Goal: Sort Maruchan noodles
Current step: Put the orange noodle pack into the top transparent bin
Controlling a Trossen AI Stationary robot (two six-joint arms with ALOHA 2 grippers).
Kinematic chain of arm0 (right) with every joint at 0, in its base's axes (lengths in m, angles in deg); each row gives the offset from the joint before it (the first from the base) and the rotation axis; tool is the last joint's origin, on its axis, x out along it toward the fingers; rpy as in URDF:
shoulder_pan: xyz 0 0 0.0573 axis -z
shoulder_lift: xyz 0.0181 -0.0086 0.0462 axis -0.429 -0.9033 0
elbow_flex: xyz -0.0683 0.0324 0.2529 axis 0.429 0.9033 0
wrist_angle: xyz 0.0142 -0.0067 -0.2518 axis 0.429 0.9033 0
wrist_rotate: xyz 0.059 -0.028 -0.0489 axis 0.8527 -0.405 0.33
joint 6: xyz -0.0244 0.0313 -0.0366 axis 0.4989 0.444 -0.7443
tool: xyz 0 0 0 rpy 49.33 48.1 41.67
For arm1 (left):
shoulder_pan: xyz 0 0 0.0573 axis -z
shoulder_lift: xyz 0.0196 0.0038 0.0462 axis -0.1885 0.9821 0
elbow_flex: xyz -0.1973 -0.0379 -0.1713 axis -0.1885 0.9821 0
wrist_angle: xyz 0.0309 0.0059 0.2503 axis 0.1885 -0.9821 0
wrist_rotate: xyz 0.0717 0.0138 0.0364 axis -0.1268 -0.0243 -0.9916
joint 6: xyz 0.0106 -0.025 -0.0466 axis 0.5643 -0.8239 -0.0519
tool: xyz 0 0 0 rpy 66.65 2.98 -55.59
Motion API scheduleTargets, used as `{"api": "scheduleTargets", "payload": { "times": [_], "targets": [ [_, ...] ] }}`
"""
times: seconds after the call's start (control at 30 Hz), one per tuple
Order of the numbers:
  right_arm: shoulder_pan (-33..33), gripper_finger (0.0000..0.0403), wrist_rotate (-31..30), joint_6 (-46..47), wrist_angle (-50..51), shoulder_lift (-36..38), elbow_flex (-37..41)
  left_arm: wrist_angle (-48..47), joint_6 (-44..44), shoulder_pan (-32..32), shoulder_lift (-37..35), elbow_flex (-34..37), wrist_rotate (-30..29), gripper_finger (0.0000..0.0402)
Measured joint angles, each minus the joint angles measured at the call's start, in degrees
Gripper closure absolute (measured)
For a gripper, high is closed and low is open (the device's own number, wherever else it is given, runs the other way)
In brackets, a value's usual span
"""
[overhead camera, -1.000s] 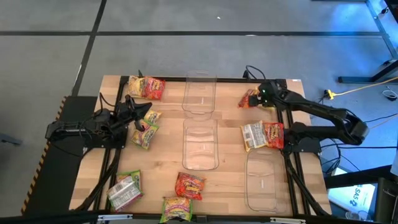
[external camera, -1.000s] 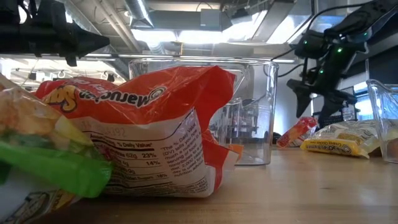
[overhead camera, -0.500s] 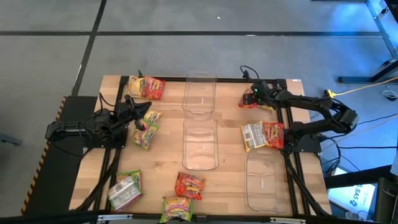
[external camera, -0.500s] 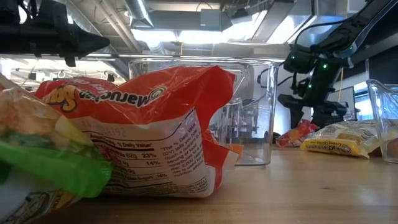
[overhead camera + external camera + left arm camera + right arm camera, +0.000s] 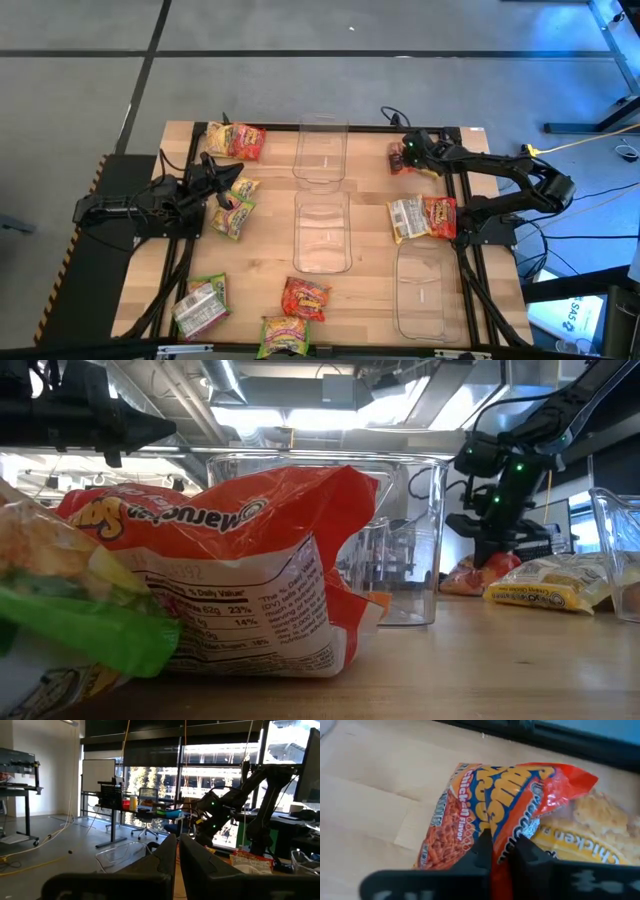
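While pinching red packet [image 5: 495,815] at far right table [image 5: 370,290] corner, right gripper [image 5: 502,851] clenched on wrapper fold, probably to lift for sorting. Packet crinkled, red-orange, chicken flavour print, lying on yellow packet [image 5: 600,820]. Left gripper [image 5: 177,851] shut, empty, raised near left-side packets [image 5: 235,205], waiting. Other packets scattered around three clear bins [image 5: 322,232], none inside yet.
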Motion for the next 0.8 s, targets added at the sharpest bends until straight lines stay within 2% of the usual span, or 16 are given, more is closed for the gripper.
{"api": "scheduleTargets", "payload": {
  "times": [0.17,0.33,0.47,0.57,0.8],
  "targets": [
    [0.00,0.0398,-0.72,-4.83,-3.29,0.05,0.02,-0.01,1.39,0.00,0.00,0.00,-0.01,0.0386],
    [0.00,0.0402,2.60,-8.78,-3.49,1.90,0.04,-0.01,1.37,0.00,0.00,0.00,-0.02,0.0386],
    [0.00,0.0403,4.47,-11.95,-3.59,4.57,0.04,-0.81,1.08,0.00,0.00,0.00,-5.19,0.0386],
    [0.00,0.0403,6.99,-13.83,-3.74,6.56,0.04,-0.94,0.94,0.00,0.00,0.00,-7.06,0.0386],
    [0.00,0.0403,14.04,-17.03,-7.35,9.75,0.03,0.04,0.89,0.02,0.00,0.00,-5.32,0.0386]
  ]
}}
